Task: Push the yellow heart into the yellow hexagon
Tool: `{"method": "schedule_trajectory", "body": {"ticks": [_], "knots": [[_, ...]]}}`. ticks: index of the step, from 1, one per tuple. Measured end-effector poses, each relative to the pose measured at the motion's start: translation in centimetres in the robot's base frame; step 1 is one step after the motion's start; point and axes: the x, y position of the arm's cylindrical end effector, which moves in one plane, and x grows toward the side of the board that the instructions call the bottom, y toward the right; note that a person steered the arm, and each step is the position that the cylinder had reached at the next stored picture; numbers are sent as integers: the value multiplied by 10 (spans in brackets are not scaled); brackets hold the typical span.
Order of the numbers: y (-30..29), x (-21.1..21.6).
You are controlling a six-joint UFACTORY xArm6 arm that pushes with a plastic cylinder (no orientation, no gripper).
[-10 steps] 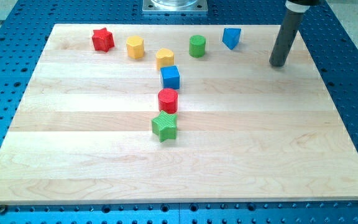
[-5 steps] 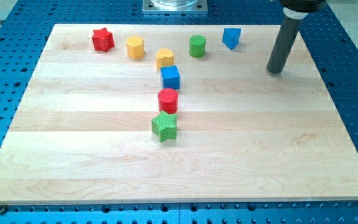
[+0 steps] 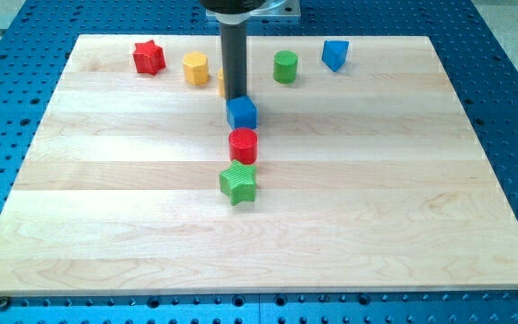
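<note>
The yellow hexagon (image 3: pixel 195 68) sits near the view's top, left of centre. The yellow heart (image 3: pixel 222 81) is just right of it, almost wholly hidden behind my rod; only a sliver shows at the rod's left edge. My tip (image 3: pixel 236 97) is down at the heart's spot, right above the blue cube (image 3: pixel 241 113) and touching or nearly touching it. The hexagon and the heart stand apart by a small gap.
A red star (image 3: pixel 148 57) lies at the top left. A green cylinder (image 3: pixel 285 67) and a blue block (image 3: pixel 334 54) lie at the top right. A red cylinder (image 3: pixel 243 145) and a green star (image 3: pixel 238 183) line up below the blue cube.
My rod has swept from the board's top right to the left, onto the yellow heart. The blue cube has shifted slightly left and down. The heart is now mostly hidden.
</note>
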Motion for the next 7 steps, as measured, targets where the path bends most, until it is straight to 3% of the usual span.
{"method": "schedule_trajectory", "body": {"ticks": [3,4,5,6,7], "knots": [[13,-27],[57,-32],[57,-49],[16,-52],[25,-42]]}}
